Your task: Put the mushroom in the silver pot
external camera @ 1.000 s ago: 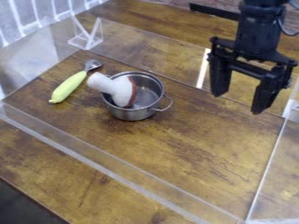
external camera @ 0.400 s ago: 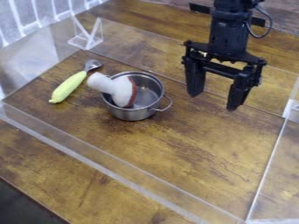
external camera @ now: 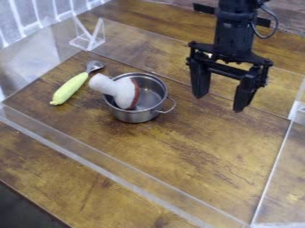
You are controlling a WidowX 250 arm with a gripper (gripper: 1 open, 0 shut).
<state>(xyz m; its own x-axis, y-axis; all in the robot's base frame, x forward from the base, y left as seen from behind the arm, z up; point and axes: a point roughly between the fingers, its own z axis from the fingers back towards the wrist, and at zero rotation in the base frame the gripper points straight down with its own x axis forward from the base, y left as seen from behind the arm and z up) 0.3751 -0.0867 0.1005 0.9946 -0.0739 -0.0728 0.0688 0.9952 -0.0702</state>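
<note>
Shifting slightly left since the earlier frame, the gripper (external camera: 222, 98) is hanging open and holding nothing, right of the pot (external camera: 138, 100); the mushroom (external camera: 116, 88) is lying in the pot, leaning over its left rim, so the task is looking done

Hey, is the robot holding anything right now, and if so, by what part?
Nothing is held: the end effector hangs open above the table, away from the mushroom.
</note>
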